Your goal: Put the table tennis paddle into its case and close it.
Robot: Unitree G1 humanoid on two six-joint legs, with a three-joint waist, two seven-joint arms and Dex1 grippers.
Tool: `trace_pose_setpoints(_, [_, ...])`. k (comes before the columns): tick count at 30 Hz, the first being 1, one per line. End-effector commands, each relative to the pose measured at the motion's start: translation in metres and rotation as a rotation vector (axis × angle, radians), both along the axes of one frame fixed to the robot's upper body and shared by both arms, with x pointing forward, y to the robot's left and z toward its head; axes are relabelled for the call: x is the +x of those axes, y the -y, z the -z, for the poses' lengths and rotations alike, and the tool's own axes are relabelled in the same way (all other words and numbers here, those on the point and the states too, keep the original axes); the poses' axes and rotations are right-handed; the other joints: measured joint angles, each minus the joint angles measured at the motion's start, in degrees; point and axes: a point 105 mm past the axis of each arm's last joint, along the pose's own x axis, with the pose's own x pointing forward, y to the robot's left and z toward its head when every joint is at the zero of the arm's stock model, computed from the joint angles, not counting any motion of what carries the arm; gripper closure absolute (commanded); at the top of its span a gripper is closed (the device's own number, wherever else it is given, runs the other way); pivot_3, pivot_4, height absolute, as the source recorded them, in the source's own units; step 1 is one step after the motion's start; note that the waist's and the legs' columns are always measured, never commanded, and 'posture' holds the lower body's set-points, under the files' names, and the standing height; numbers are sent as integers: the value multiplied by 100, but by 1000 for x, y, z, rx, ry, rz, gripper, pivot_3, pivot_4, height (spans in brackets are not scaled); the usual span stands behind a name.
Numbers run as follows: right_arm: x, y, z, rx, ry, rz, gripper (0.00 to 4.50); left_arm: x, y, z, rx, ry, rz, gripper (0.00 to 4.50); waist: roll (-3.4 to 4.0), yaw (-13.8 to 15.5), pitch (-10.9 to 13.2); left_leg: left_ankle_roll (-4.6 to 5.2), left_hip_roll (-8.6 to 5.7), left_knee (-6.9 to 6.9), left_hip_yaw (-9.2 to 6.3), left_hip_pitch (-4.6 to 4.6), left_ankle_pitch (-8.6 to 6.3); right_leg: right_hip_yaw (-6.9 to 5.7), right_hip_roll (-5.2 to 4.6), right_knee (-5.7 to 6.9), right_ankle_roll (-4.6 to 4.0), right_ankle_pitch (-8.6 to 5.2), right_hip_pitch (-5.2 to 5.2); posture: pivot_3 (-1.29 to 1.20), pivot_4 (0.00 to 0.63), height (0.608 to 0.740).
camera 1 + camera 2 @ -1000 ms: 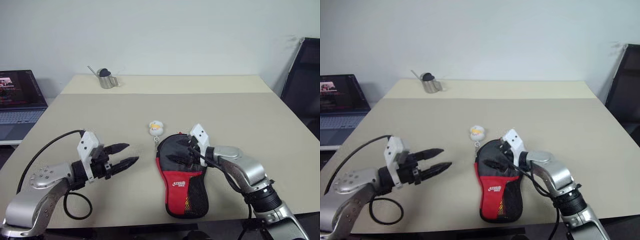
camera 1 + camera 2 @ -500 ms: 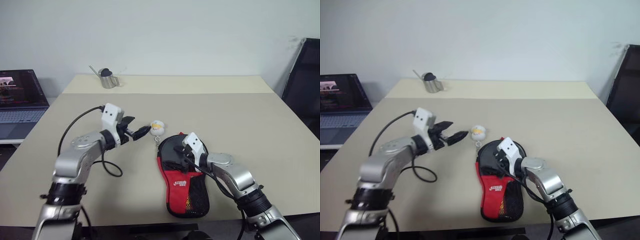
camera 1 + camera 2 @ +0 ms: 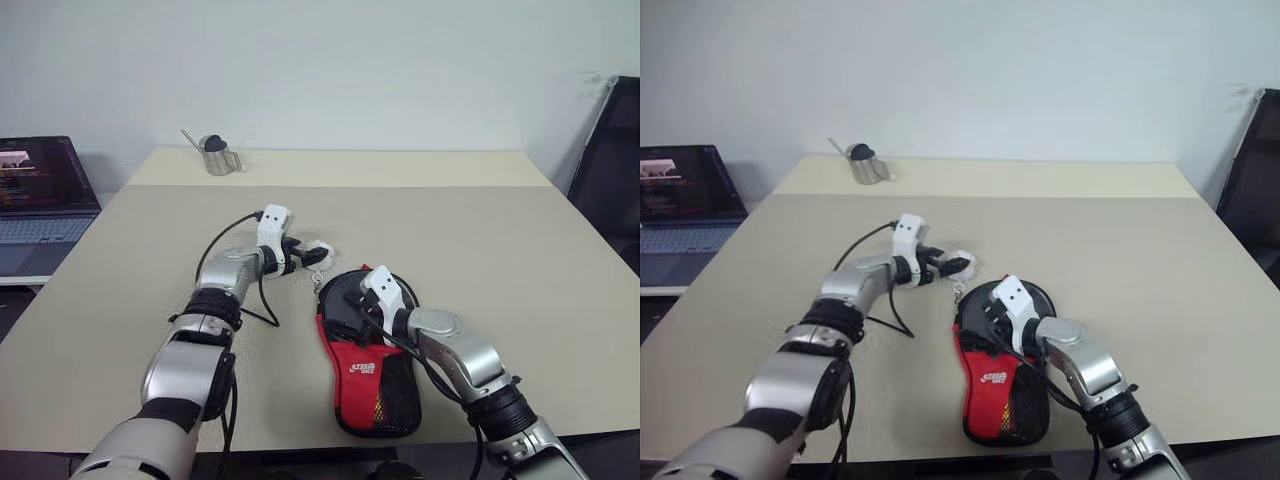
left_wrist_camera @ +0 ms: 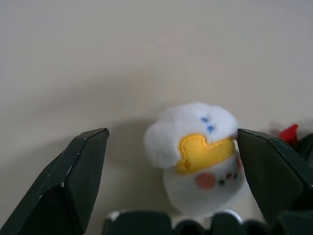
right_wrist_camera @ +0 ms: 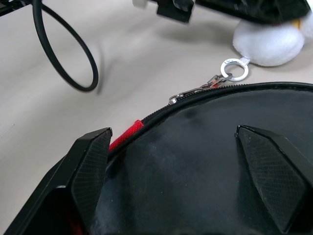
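The black-and-red paddle-shaped fabric case (image 3: 367, 350) lay on the beige table (image 3: 500, 240), its long axis running toward the robot, round end farthest away. From that end a short chain led to a small white plush charm with a yellow patch (image 4: 198, 156), apparently the zipper pull. The left gripper (image 3: 305, 257) was the nearer one, its fingers spread wide on either side of the charm, one pad seemingly touching it, gripping nothing. The right gripper (image 5: 181, 176) hovered with jaws fully apart over the case's round black face, empty. The paddle itself could not be made out.

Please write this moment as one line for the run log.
left gripper: open around plush charm | right gripper: open over case | charm chained to case zipper | paddle: unseen
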Motion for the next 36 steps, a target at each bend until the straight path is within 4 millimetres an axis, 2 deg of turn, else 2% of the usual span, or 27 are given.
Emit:
trace_pose_setpoints(1, [-2, 0, -8, 14, 27, 14, 0, 5, 8, -13, 47, 53, 38, 34, 0, 3, 0, 0, 0, 0, 0, 0, 0, 0, 0, 1, 0, 0, 0, 0, 150, 740])
trace_pose_setpoints(10, [6, 12, -10, 16, 26, 105, 0, 0, 21, 4, 113, 36, 103, 34, 0, 8, 0, 0, 0, 1, -1, 2, 0, 1, 0, 5, 3, 1, 1, 0, 150, 740])
trace_pose_setpoints(11, [7, 15, -11, 14, 29, 113, 0, -1, 22, 6, 111, 32, 117, 193, 0, 9, 0, 0, -1, 1, -1, 2, 0, 1, 0, 5, 3, 2, 1, 0, 150, 740])
trace_pose_setpoints(13, [8, 20, -12, 17, 32, 130, 0, -3, 24, 8, 104, 29, 130, 643, 0, 13, 0, -1, -1, 1, -1, 1, 0, 0, 0, 5, 3, 2, 1, 0, 150, 740])
trace_pose_setpoints(16, [11, 29, -9, 8, 22, 166, 0, -4, 23, 10, 113, 29, 137, 1699, 0, 6, 0, 0, -2, 1, 2, 1, 0, 0, 0, 5, 3, 2, 1, 0, 150, 740])
trace_pose_setpoints(21, [7, 39, 16, -96, 16, 149, 0, -5, 24, 13, 121, 29, 148, 3429, -1, 9, -1, 0, -2, 1, 0, 3, 0, 1, 0, 6, 4, 2, 2, 0, 150, 740])
trace_pose_setpoints(24, [0, 36, 25, -108, 14, 111, 0, -6, 23, 14, 126, 28, 151, 4189, -4, 8, -3, 0, -3, 2, 2, 10, 0, 1, 0, 5, 6, 2, 9, 0, 150, 740])
trace_pose_setpoints(29, [-9, 36, 43, -143, -71, 65, 0, -7, 22, 15, 127, 27, 159, 4247, -5, 2, -5, 0, -3, 2, 2, 20, 0, 1, 0, 7, 10, 3, 18, 0, 150, 740])
trace_pose_setpoints(36, [-7, 38, 69, -218, -164, 93, 0, -6, 27, 13, 180, 62, 181, 4247, -9, -11, -27, 0, -2, 2, 5, 45, 0, 3, 0, 10, 21, -3, 35, 0, 150, 740])
